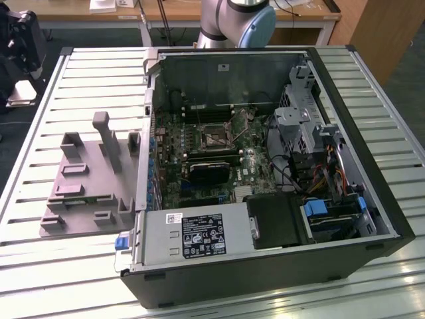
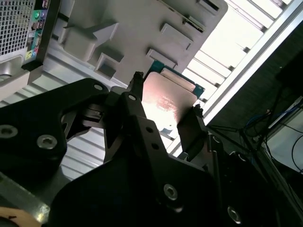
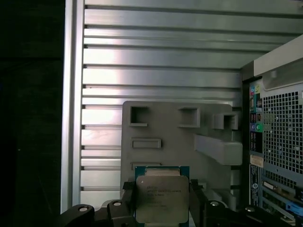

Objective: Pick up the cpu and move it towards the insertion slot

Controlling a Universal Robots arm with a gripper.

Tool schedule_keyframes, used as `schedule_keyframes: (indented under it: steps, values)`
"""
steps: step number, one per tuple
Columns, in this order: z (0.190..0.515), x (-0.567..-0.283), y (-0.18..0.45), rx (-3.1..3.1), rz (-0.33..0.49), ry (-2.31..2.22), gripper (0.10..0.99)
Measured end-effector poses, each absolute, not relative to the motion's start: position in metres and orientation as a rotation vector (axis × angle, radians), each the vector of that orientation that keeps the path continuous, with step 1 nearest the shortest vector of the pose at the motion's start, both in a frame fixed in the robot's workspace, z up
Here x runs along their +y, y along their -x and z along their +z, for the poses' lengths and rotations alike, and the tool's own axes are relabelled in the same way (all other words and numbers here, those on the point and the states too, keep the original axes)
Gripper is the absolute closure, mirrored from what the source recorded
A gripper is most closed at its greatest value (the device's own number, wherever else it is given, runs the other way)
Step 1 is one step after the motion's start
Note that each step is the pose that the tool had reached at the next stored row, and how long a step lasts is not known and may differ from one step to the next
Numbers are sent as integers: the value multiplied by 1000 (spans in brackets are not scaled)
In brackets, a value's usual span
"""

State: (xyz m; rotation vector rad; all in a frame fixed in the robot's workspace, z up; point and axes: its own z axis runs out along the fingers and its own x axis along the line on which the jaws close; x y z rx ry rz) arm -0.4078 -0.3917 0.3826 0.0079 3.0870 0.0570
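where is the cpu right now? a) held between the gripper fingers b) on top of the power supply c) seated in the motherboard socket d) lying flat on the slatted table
A: in the first wrist view the cpu sits clamped between the two fingers of the gripper, with the grey fixture plate behind it.

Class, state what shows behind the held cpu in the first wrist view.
A grey holder plate on the slatted table lies behind the cpu; the chip hides part of it.

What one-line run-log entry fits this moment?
gripper: shut on the cpu | cpu: held between fingers, clear of grey fixture plate | insertion slot: inside open case, cpu not yet there
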Motion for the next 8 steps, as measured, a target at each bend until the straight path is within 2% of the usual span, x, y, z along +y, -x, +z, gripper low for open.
schedule_keyframes:
  steps: [8]
  values:
    - [383, -392, 382, 3090, 57, -8, 549]
